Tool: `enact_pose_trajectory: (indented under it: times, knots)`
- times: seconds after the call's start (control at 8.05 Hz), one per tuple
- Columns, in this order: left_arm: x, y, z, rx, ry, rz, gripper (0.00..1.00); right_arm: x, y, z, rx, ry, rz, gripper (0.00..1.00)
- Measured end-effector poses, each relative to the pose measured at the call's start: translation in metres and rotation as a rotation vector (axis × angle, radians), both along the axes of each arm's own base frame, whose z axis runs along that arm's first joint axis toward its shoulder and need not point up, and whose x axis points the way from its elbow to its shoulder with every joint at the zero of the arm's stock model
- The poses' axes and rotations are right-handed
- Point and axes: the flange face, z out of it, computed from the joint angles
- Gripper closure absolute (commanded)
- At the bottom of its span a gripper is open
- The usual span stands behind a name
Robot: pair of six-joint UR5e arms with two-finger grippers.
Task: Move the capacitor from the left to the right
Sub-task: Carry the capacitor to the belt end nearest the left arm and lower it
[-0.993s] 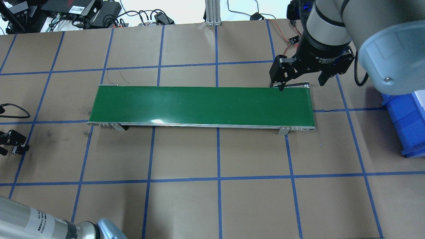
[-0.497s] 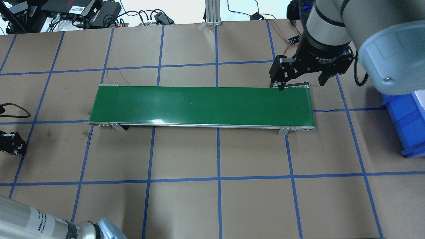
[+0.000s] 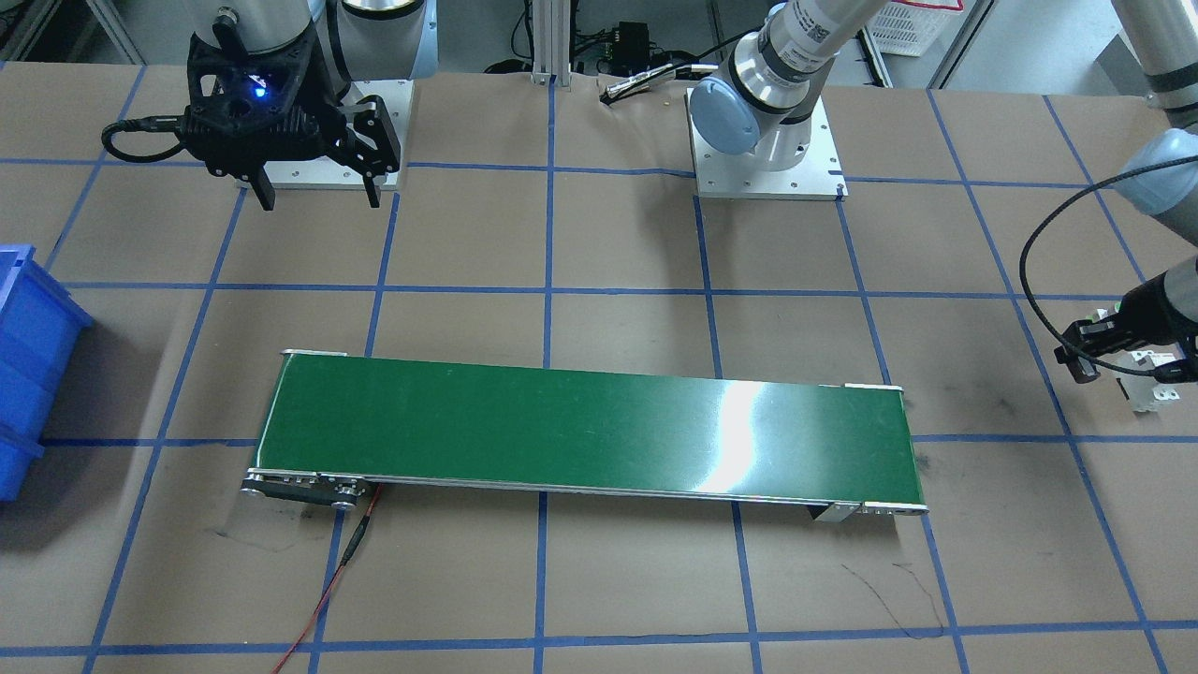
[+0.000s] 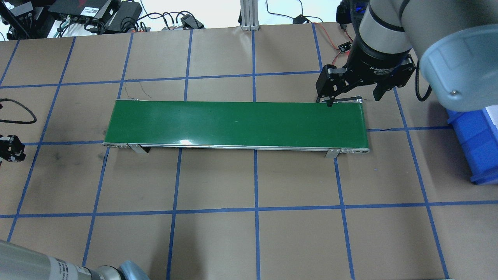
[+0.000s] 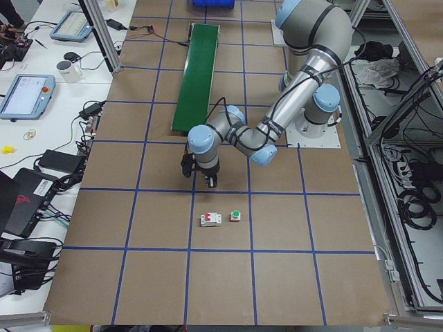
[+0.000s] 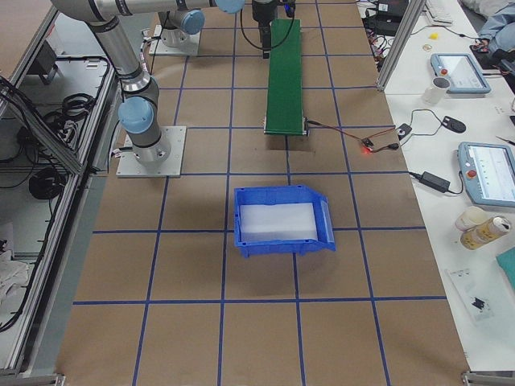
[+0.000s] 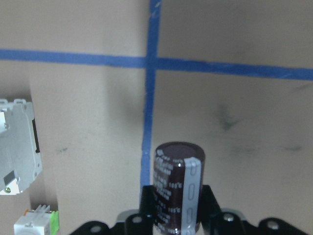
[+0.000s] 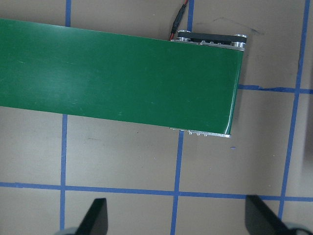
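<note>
— One capacitor (image 7: 178,188). Where is it against the tool?
— Right in it. The left gripper (image 7: 177,210) is clamped on its lower body, a finger on each flank. The dark can stands out past the fingertips, its long axis running along the fingers and away from the palm. The pale stripe faces the wrist camera.
— Clear of the table?
— I judge so. Brown paper and crossing tape lines show beyond the can's end, but I can't tell the gap.
— Anything close to that tool?
— The white breaker (image 7: 17,147) and the green-capped button (image 7: 36,223) lie off to one side of the fingers. Both are apart from them, and neither touches the can.
— Which way must it go?
— The green belt (image 4: 237,123) lies well apart from the left gripper, off toward the robot's right, and its near end is the closest part. I'd say the coming move hangs on that direction: carry the can sideways to that end and set it down there.
— And the other arm?
— The right gripper (image 4: 354,99) hovers by the belt's far end, fingers spread wide with nothing between them. In its own wrist view the belt lies ahead of its tips. The blue bin (image 4: 476,147) sits beyond it, further right. The left arm is plainly nearer the capacitor, and the right is well apart at the belt's other end.
</note>
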Motion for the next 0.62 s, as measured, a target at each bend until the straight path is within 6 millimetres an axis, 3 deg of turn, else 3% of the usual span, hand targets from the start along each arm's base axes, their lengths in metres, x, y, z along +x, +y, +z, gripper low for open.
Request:
enact_pose_trajectory:
  times: [0.25, 0.37, 0.62]
  knots:
    - [-0.084, -0.030, 0.061, -0.073, -0.059, -0.111, 1.00, 0.000, 0.000, 0.000, 0.001, 0.000, 0.000, 0.00]
    - [-0.135, -0.046, 0.077, -0.110, -0.061, -0.145, 1.00, 0.000, 0.000, 0.000, 0.001, 0.000, 0.000, 0.00]
    - [-0.227, -0.070, 0.082, -0.171, 0.018, -0.163, 1.00, 0.000, 0.000, 0.000, 0.002, 0.000, 0.001, 0.00]
